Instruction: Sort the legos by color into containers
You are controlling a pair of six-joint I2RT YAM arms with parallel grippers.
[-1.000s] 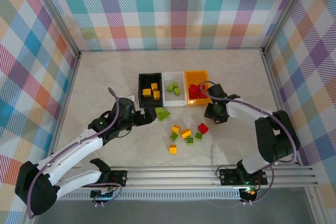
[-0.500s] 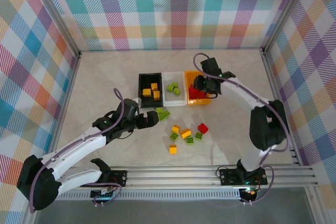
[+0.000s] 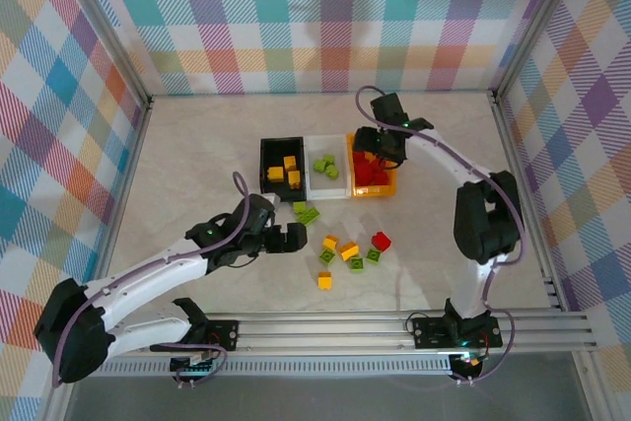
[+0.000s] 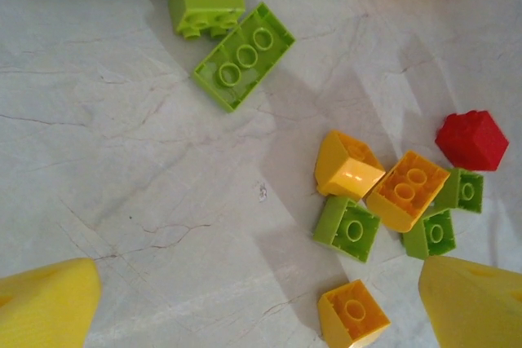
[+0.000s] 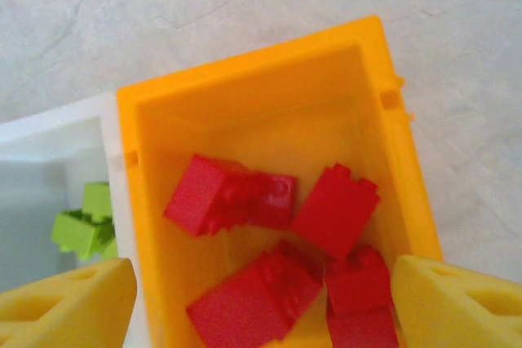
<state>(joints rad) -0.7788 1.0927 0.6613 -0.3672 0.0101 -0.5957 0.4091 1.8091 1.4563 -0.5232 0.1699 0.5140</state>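
Red legos lie in the orange bin. The right gripper hangs over it, spread and empty. The left gripper, spread too, hovers over loose legos nearer on the counter.

You had the containers in a row, legos inside each; loose legos lay on the table before them

Translucent orange plastic bin: 12 o'clock end hidden beneath the right gripper.
White rectangular plastic bin: cut off at 9 o'clock.
Lime green plastic bricks: partly behind a yellow fingertip at 7 o'clock.
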